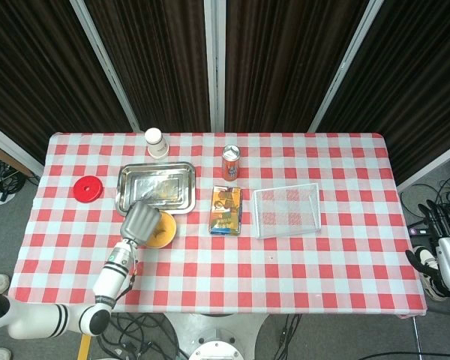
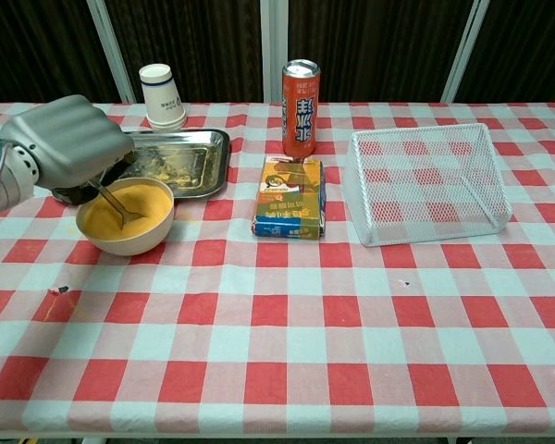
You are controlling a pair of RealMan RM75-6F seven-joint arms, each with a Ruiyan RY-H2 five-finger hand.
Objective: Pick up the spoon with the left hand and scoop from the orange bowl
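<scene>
Fingers (image 2: 91,129) of the left hand (image 2: 67,143) curled tight around the handle of the spoon (image 2: 117,205), handle slanting down from the fist, bowl end sunk in the yellow-orange filling and out of sight. Orange bowl (image 2: 157,224) at centre left of the chest view, directly beneath the fist and touching the near edge of the steel tray (image 2: 194,159); from overhead, fist (image 1: 141,222) covering the bowl's left part (image 1: 165,232). Right hand (image 1: 444,264) parked at the right edge of the overhead view, off the table, holding nothing; spread of its fingers too small to tell.

Scoop apparently under way. Best done, by the look of it, with a slow roll of the wrist to level the spoon before any lift, grip kept firm against twisting, tip drawn toward the bowl's middle and away from the rim to avoid tipping the bowl or dragging it into the tray.

Red-and-white checked tablecloth (image 2: 287,314) over the whole table. Paper cup (image 2: 162,95) and red drink can (image 2: 300,95) along the far side, small box (image 2: 290,197) at centre, white wire basket (image 2: 425,180) to the right, red lid (image 1: 87,188) at upper left of the overhead view. Dark curtains (image 1: 285,60) behind; cables on grey floor below.
</scene>
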